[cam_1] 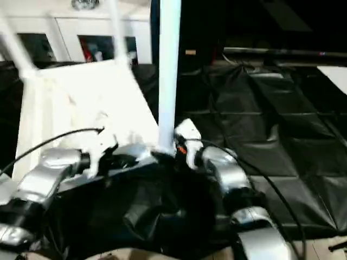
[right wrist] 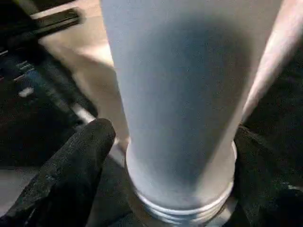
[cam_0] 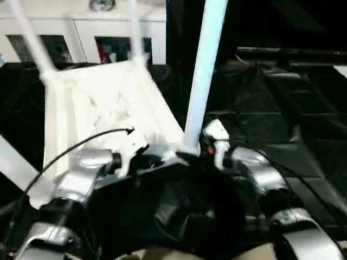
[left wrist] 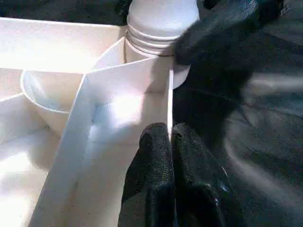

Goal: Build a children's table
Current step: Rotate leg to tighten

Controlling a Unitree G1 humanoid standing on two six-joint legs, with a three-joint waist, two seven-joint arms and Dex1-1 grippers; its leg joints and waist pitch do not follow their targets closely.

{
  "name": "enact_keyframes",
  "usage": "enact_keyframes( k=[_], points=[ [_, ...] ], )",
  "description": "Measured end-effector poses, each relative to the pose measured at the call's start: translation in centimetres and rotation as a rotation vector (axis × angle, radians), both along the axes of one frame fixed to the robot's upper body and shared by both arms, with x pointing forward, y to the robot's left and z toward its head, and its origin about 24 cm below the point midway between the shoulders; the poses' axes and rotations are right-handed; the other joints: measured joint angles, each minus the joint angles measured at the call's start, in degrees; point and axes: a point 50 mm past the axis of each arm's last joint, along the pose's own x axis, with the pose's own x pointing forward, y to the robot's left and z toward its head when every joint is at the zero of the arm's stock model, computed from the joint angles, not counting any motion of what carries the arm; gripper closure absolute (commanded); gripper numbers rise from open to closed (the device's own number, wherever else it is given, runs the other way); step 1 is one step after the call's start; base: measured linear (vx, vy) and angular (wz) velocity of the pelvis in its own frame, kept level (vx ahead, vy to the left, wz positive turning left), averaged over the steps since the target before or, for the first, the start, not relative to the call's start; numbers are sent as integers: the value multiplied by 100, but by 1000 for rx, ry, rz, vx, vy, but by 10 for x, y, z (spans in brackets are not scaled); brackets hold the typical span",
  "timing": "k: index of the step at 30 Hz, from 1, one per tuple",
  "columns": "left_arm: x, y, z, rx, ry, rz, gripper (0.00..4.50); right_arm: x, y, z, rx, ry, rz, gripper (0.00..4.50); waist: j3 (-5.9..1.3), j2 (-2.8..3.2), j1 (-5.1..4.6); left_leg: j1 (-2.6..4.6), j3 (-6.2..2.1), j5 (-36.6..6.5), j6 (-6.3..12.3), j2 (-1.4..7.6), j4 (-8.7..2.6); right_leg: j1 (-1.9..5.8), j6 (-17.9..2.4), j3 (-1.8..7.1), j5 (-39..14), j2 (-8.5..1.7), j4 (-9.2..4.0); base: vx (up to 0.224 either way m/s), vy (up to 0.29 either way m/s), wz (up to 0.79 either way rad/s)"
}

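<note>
Black padded floor mat [cam_1: 282, 151] — white cabinet [cam_0: 81, 32] behind.

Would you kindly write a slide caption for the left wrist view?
Left gripper pinches a rib of the upturned tabletop beside the corner socket where a threaded leg sits.

The tabletop [cam_0: 108, 103] is white, its upturned underside crossed by white ribs, and the tube legs [cam_0: 205, 70] standing from it are white with a pale bluish tint. The left gripper [left wrist: 163, 179] and right gripper [right wrist: 165, 156] have black fingers on silver forearms [cam_1: 222, 170], with a small orange-red mark at the right wrist. The far cabinet [cam_0: 81, 32] is white with dark glass doors, and the floor mats [cam_1: 282, 130] on the right are black with a quilted square pattern.
</note>
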Motion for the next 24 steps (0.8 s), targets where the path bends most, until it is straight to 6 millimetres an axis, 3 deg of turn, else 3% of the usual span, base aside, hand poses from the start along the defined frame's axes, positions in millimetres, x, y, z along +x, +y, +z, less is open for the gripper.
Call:
enact_keyframes(
  k=[6,7,10,18,24],
  points=[
    [-12,8,2,-6,42,-135,450,-14,-3,5,-27,27,253,61,3,-8,68,0,1,-7,17,1,2,-1,-1,-3,0,0,-18,0,0,0],
    [-13,10,3,-6,50,-146,450,-15,-3,5,-25,32,274,85,3,-9,68,0,2,-5,23,1,2,-2,0,-3,0,0,-21,0,0,0],
    [-15,12,3,-8,66,-170,450,-16,-2,6,-26,42,300,92,4,-11,64,1,6,-3,35,1,2,-3,-1,-2,1,0,-25,0,0,0],
    [-18,15,4,-10,86,-202,450,-19,-1,7,-25,66,333,169,5,-18,82,2,6,-4,37,2,3,-7,0,-4,0,0,-26,0,0,0],
    [-17,15,3,-9,81,-193,450,-20,-1,6,-22,70,322,179,3,-20,88,2,6,-3,36,2,3,-6,0,-4,0,0,-23,0,0,0]
  ],
)
